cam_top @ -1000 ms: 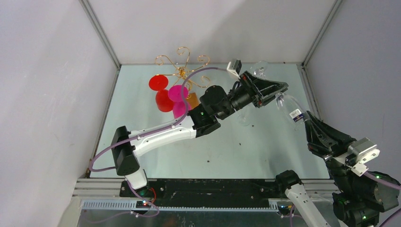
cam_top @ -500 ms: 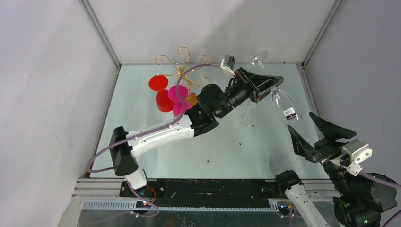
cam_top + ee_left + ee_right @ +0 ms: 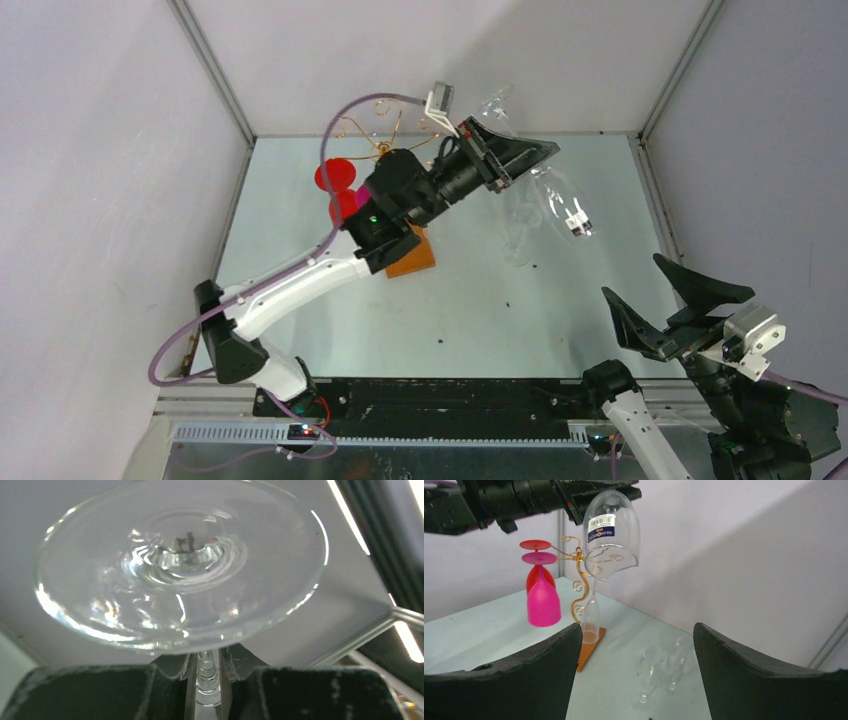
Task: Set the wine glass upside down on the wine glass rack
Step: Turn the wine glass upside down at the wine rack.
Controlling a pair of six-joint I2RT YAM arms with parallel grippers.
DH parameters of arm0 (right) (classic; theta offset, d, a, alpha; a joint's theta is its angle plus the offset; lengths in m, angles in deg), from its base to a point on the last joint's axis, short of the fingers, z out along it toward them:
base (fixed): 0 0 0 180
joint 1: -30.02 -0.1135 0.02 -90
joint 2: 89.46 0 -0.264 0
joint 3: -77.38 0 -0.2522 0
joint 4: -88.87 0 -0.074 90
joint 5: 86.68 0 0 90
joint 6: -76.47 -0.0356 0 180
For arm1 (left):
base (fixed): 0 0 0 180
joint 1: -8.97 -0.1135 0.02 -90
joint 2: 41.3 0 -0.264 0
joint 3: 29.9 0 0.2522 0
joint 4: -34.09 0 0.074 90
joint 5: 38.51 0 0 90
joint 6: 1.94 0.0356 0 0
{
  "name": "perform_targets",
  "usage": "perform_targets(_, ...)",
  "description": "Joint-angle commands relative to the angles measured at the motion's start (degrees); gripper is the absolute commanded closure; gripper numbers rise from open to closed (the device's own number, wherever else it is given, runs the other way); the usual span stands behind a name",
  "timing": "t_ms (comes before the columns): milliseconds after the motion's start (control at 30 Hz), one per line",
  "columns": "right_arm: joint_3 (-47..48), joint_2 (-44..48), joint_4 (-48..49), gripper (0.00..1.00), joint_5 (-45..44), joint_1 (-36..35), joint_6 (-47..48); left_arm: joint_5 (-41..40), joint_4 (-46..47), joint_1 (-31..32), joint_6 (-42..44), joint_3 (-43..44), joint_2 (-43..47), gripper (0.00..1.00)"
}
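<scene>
Wine glass (image 3: 611,530), inverted, aloft just right of wine glass rack (image 3: 580,556), stem pinched in left tool (image 3: 207,680); right tool (image 3: 635,630) wide open, empty; risk: slim stem pivoting, bowl knocking the rack's pink glass (image 3: 543,602)

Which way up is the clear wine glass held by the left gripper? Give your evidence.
Inverted: the wine glass hangs mouth-down from the left gripper, its stem clamped and its foot uppermost.

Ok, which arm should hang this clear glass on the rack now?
Left. The left hand grips the clear wine glass by its stem, bowl down, close to the wine glass rack. The right hand is open and empty, far back near its base.
</scene>
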Motion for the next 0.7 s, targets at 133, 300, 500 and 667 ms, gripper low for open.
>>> perform_targets(133, 0.0, -0.1, -5.4, 0.15, 3.4, -0.1, -6.9, 4.2, -17.7, -1.3, 25.5, 0.9, 11.7, 1.0)
perform_targets(300, 0.0, -0.8, -7.6, 0.13, 3.8, 0.0, -12.1, 2.9, -25.0, -1.3, 36.1, -4.2, 17.3, 1.0)
perform_targets(500, 0.0, -3.0, -11.0, 0.11, 5.5, 0.2, -18.9, 5.0, -25.9, -1.3, 45.7, -13.1, 24.7, 1.0)
perform_targets(667, 0.0, -4.5, -14.2, 0.09, 5.6, 0.3, -24.2, 9.6, -24.8, -1.3, 51.5, -19.5, 29.6, 1.0)
